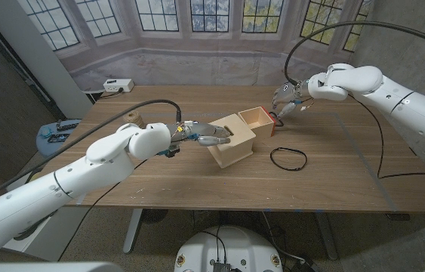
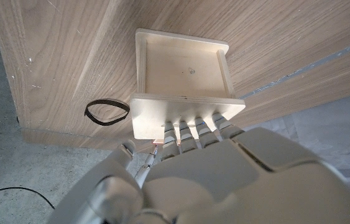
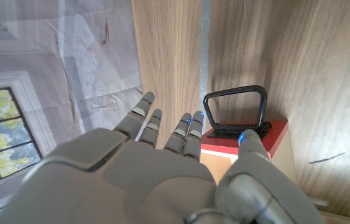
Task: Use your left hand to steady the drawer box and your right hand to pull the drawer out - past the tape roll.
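Level beside the drawer box [image 1: 232, 140], the left hand [image 1: 206, 134] is held with its fingers [image 2: 190, 132] stretched side by side toward the pale wooden case, only the fingertips reaching the case's near edge as seen from the left wrist; it holds nothing. Beyond those fingertips the drawer [image 2: 184, 67] stands pulled out of the box, its bare inside showing. In the head view the drawer's far end carries a red front [image 1: 273, 121], and the right hand [image 1: 287, 100] hovers just beside that end, above the table [image 1: 333, 174]. From the right wrist, the right hand's fingers [image 3: 187, 132] are spread and extended, and the black loop handle [image 3: 237, 112] on the red front lies just past their tips; whether a fingertip touches the handle or the red face cannot be told, and nothing is clasped. On the near side of the drawer, a little apart from both hands, the thin black tape roll [image 1: 288, 157] lies flat on the wood, beside the drawer's outer end.
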Controlling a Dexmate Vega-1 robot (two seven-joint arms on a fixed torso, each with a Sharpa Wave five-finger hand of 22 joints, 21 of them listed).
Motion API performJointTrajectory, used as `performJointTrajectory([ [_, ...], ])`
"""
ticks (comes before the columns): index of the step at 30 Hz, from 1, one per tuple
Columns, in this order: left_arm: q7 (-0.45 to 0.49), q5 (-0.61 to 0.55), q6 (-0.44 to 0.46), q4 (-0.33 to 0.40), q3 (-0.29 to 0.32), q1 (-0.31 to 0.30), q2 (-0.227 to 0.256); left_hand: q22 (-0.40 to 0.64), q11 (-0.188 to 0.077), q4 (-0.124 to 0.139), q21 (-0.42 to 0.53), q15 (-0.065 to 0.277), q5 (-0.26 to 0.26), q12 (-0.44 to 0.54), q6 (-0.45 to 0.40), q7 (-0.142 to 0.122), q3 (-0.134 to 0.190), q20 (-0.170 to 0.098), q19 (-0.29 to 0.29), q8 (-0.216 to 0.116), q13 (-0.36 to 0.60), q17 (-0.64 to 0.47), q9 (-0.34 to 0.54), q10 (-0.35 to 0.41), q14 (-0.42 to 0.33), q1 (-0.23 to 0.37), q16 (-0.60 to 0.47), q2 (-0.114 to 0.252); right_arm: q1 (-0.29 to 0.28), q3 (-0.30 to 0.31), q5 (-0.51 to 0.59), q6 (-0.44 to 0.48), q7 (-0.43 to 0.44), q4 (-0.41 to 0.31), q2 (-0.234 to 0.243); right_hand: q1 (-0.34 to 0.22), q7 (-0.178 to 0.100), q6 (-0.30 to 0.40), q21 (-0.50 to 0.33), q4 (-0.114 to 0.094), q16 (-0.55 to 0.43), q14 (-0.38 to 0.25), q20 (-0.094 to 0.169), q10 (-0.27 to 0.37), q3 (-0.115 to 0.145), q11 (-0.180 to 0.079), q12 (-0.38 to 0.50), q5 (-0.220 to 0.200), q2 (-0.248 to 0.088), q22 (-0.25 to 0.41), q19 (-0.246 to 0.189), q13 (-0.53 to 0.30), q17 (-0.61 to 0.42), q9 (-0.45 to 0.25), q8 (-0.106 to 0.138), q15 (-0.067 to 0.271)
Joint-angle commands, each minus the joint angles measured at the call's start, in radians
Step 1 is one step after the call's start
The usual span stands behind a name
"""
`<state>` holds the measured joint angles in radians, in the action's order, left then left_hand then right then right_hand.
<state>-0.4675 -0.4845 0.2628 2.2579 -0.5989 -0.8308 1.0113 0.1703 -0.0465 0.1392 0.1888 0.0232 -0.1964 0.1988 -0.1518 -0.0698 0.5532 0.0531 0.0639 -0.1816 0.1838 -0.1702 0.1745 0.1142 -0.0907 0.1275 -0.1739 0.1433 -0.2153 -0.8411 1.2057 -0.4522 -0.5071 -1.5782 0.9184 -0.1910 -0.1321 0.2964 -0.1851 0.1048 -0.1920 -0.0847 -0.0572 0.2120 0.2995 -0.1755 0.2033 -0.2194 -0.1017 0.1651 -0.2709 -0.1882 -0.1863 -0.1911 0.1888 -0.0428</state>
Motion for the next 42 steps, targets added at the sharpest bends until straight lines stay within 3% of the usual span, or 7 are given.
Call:
performJointTrajectory([
  [1,0.028,0.047,-0.066,-0.026,0.050,-0.007,0.038,0.004,0.003,0.001,0.006,0.000,-0.004,0.004,-0.008,0.001,0.008,-0.002,0.006,-0.004,0.005,-0.001,0.005,0.003,-0.003,-0.007,-0.005,0.003,-0.004,0.012,0.002,0.039,-0.048,-0.023,-0.033,0.007,0.001,0.003,-0.006,-0.002,-0.003,-0.006,0.002,0.008,0.007,0.002,0.005,-0.003,0.000,0.003,-0.011,-0.002,-0.003,-0.002,0.003,0.000],
  [12,0.042,0.080,-0.159,-0.096,0.069,0.013,0.054,0.004,0.002,0.000,0.005,0.000,-0.004,0.004,-0.009,0.002,0.010,-0.002,0.006,-0.004,0.005,-0.001,0.005,0.003,-0.002,-0.007,-0.005,0.003,0.001,-0.008,0.020,0.077,-0.069,-0.028,-0.068,0.008,0.002,0.006,-0.007,-0.001,-0.004,-0.011,0.002,0.010,0.008,0.004,0.005,-0.003,0.000,0.003,-0.015,-0.003,-0.003,-0.002,0.004,0.001],
  [23,0.047,0.085,-0.212,-0.129,0.070,0.040,0.033,0.004,0.003,0.000,0.005,0.001,-0.004,0.004,-0.009,0.002,0.012,-0.002,0.006,-0.004,0.005,-0.001,0.005,0.003,-0.003,-0.008,-0.005,0.003,-0.008,0.012,0.010,0.100,-0.114,-0.083,-0.044,0.004,0.002,0.012,-0.008,0.004,-0.004,-0.017,0.000,0.015,0.009,0.004,0.007,-0.005,0.006,0.003,-0.020,-0.003,-0.002,-0.002,0.006,0.005],
  [31,0.059,0.081,-0.193,-0.103,0.080,0.029,0.024,0.004,0.004,0.000,0.006,0.001,-0.004,0.003,-0.009,0.003,0.014,-0.002,0.006,-0.004,0.005,-0.001,0.005,0.002,-0.003,-0.009,-0.005,0.004,-0.024,0.036,0.001,0.106,-0.147,-0.123,-0.024,0.003,0.001,0.014,-0.008,0.005,-0.004,-0.019,0.000,0.016,0.010,0.005,0.007,-0.005,0.007,0.003,-0.022,-0.003,-0.001,-0.002,0.006,0.005],
  [42,0.132,0.082,-0.149,-0.035,0.137,-0.057,0.064,0.004,0.007,0.001,0.006,-0.001,-0.004,0.003,-0.009,0.003,0.017,-0.001,0.007,-0.004,0.005,-0.001,0.005,0.001,-0.002,-0.009,-0.005,0.005,-0.041,0.053,0.002,0.106,-0.198,-0.174,-0.022,0.004,0.003,0.010,-0.007,0.006,-0.003,-0.019,-0.002,0.018,0.010,0.011,0.007,-0.006,0.008,0.003,-0.021,-0.003,-0.002,-0.002,0.005,0.005],
])
